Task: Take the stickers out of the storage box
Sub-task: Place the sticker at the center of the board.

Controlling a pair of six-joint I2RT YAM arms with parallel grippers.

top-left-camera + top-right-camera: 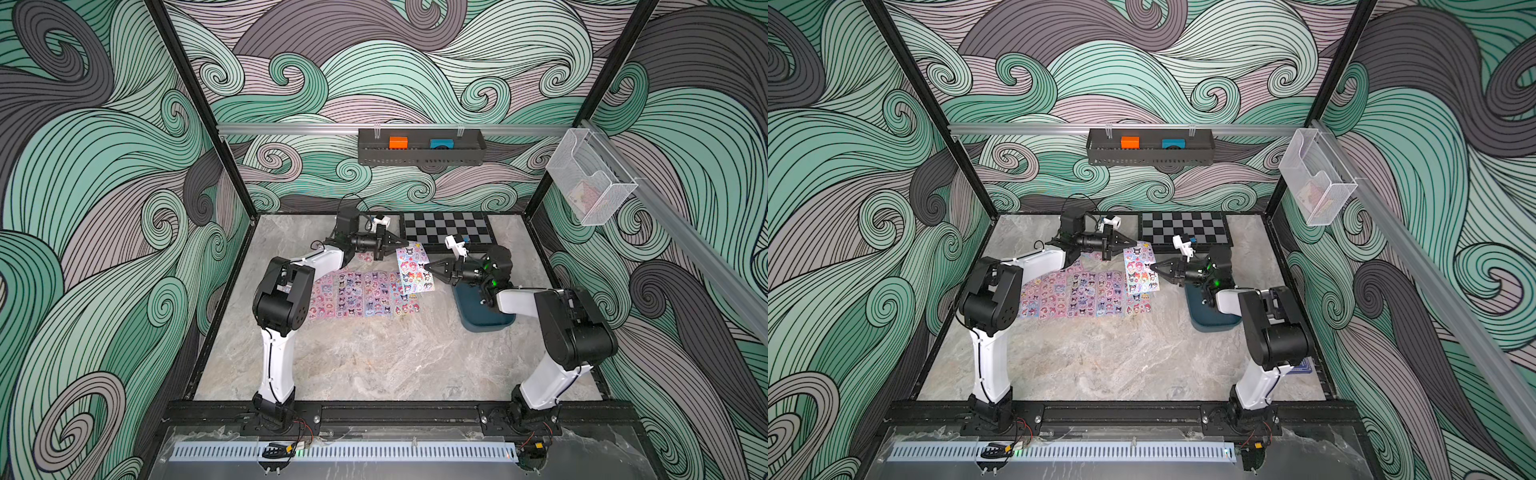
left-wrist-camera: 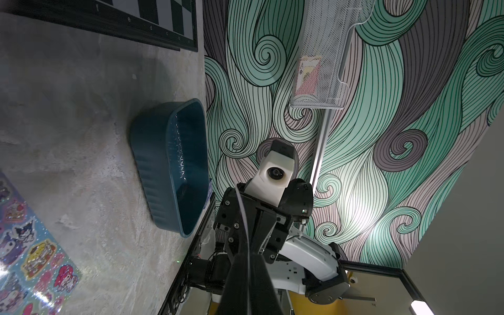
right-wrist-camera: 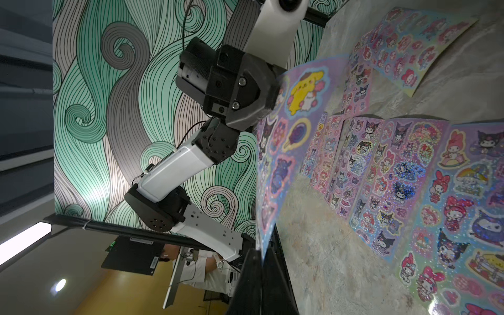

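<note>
Looks like a mid-air regrip of one lifted sheet [image 1: 413, 270] of the stickers, held above the tabletop [image 1: 374, 365] between the laid-out row [image 1: 361, 295] and the storage box [image 1: 486, 320], close to the chessboard [image 1: 446, 228] at the far edge. Clamped fully with the right gripper [image 1: 429, 266] on that sheet's box-side edge, paper running edge-on between the fingers in the right wrist view. Harder to call for the left gripper [image 1: 403, 242] at the sheet's far corner: nearly together around the thin edge in the left wrist view, yet cannot tell whether pinching or slack. Best to leave the sheet to one side only before moving, to avoid tearing or buckling it. Then carry it level to bare marble beside the row, lower until flat, and release without dragging across the neighbours. Worth a look at the box too, near the right edge about midway along: seemingly bare inside where the left wrist view shows it, though partly hidden behind the right arm from above.
</note>
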